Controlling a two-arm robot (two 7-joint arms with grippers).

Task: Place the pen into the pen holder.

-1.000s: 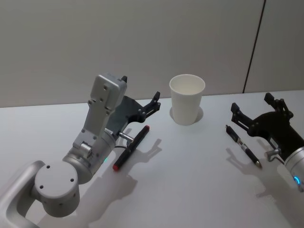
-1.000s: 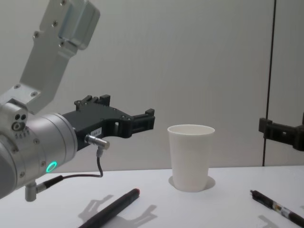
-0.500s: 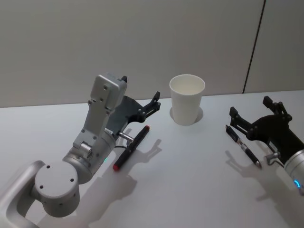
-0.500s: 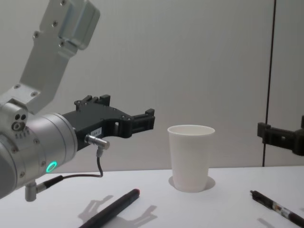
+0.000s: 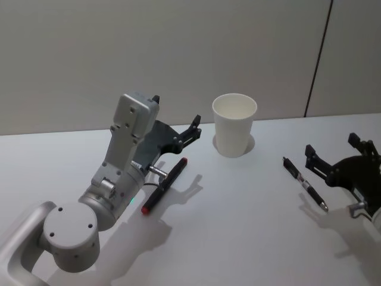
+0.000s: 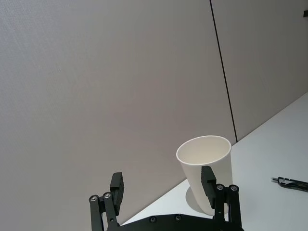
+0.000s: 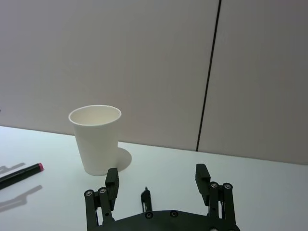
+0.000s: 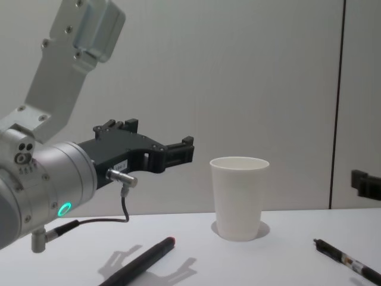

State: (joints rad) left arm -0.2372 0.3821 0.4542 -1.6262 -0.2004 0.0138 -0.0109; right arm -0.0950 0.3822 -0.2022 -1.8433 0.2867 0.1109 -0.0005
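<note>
Right gripper (image 5: 330, 145), fingers apart, just right of black pen (image 5: 305, 185); pen axis runs near-far. Left gripper (image 5: 175, 111) idle, likewise spread

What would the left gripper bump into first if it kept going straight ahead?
Probably the paper cup. The left gripper points at it with open fingers, and one finger lines up with the cup's side, though it might just brush past.

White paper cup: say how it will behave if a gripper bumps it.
The white paper cup looks empty and thin-walled, so probably light, and may slide on the white table if nudged. Its base is narrower than its rim, so a push near the top might tip it.
</note>
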